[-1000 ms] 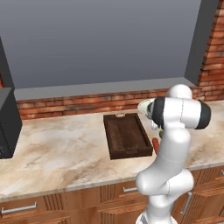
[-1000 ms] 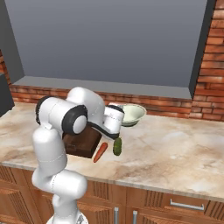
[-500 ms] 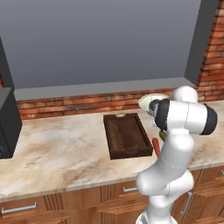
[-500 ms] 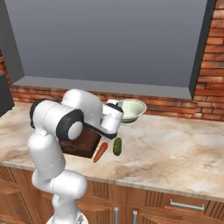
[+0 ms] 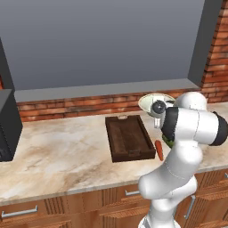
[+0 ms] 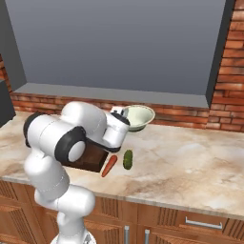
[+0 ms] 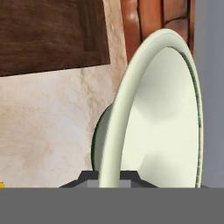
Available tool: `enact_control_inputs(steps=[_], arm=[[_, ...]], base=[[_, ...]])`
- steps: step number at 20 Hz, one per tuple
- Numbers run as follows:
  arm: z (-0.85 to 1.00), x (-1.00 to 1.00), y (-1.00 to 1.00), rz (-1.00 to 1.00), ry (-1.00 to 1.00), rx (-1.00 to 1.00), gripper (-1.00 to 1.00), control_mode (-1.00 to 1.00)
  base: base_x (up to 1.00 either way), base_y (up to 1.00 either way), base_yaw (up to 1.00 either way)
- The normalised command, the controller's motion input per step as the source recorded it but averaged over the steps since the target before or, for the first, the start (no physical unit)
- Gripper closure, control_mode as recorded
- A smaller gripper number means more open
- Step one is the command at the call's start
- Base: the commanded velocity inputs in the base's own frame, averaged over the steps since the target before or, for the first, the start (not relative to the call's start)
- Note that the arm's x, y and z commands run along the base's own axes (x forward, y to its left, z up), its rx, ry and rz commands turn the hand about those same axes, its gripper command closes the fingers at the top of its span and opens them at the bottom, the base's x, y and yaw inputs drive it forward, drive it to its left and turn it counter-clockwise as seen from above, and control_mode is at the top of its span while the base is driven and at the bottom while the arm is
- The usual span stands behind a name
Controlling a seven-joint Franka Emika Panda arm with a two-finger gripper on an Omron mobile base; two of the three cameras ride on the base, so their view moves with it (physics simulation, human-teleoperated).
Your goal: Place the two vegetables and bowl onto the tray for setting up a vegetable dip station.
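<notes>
Hand view puts the bowl [image 7: 162,113] right in front of me, its rim edge-on, and I see the two dark fingertips [image 7: 89,176] pinched on that rim, one on the outside wall and one inside. In the right base view the gripper [image 6: 119,113] sits at the bowl's [image 6: 138,117] left rim, and the bowl looks raised a little off the worktop [image 6: 190,162], close to the back edge by the brick wall [image 6: 181,113]. In the left base view I see the bowl [image 5: 155,102] just past the tray's [image 5: 128,138] far right corner, near the back edge of the worktop [image 5: 58,147]. The tray lies bare, its long sides running front to back. The carrot [image 6: 109,166] lies on the worktop just beside the tray's [image 6: 90,158] right edge, toward the front; in the left base view the carrot [image 5: 159,150] shows just off that edge. The cucumber [image 6: 128,159] lies just right of the carrot, apart from it, both still off the tray.
</notes>
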Motion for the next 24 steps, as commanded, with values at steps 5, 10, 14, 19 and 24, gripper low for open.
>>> enact_control_inputs(steps=[5, 10, 14, 19, 24], arm=[[0.24, -0.04, 0.50, 0.03, 0.00, -0.01, 1.00, -1.00], [0.05, 0.00, 0.66, 0.05, 0.04, -0.04, 1.00, -1.00], [0.00, 0.00, 0.66, 0.06, 0.07, -0.04, 1.00, -1.00], [0.00, 0.00, 0.60, 0.07, 0.07, -0.02, 1.00, -1.00], [0.00, 0.00, 0.46, 0.08, 0.05, -0.02, 1.00, -1.00]], base=[[0.00, 0.00, 0.00], [0.00, 0.00, 0.00], [0.00, 0.00, 0.00], [0.00, 0.00, 0.00], [0.00, 0.00, 0.00]])
